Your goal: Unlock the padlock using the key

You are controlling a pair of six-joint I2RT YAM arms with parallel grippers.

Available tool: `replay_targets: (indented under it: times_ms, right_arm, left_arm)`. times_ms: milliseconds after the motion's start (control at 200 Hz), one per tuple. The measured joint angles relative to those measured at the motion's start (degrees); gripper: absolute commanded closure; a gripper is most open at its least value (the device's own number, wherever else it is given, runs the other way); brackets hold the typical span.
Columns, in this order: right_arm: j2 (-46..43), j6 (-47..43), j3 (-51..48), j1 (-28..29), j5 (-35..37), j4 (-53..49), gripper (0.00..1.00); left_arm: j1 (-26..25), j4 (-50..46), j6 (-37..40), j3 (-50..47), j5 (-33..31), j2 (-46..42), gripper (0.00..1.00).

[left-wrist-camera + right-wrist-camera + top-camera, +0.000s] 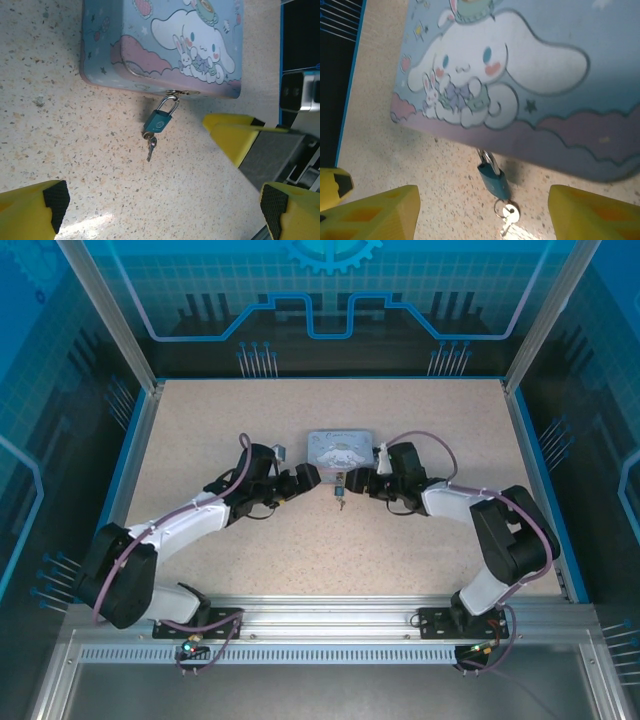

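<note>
A: Left gripper (162, 212)?
B: Spread wide, gripping nothing; black pads (56, 199) well apart above bare table (75, 140).
A: Right gripper (481, 219)?
B: Parted too, gripping nothing; yellow fingers (375, 215) flanking padlock (494, 181) and key (510, 212), touching neither.
A: Look of the padlock?
B: Tiny, teal-blue body, round mark on the face, thin silvery shackle hooked through the clasp on the front edge of the tin (150, 50). Lying on the table just beside that tin, between both grippers.
A: And the key?
B: Small, thin metal, on a little ring, touching the padlock's lower end, pointing away from the tin. Cannot tell how deeply seated.
</note>
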Motion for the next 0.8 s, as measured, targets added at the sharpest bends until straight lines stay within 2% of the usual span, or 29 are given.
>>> replay_targets:
  times_ms: [220, 575, 670, 800]
  right_arm:
    - [1.09, -0.44, -2.67, 2.47, 0.00, 1.73, 0.37]
    - [8.66, -1.36, 3.74, 6.16, 2.10, 2.19, 0.46]
    - [9.97, -1.55, 5.25, 6.56, 3.30, 2.08, 0.53]
    - [11.34, -2.27, 6.51, 6.67, 4.44, 2.08, 0.70]
  left_arm:
    - [0.02, 0.17, -0.02, 0.44, 0.17, 2.56, 0.01]
    - [0.85, 2.99, -1.51, 0.57, 1.11, 3.67, 0.01]
    - [1.09, 3.74, -1.55, 0.57, 1.46, 3.85, 0.01]
    - [1.53, 4.15, -2.01, 0.57, 1.73, 4.11, 0.01]
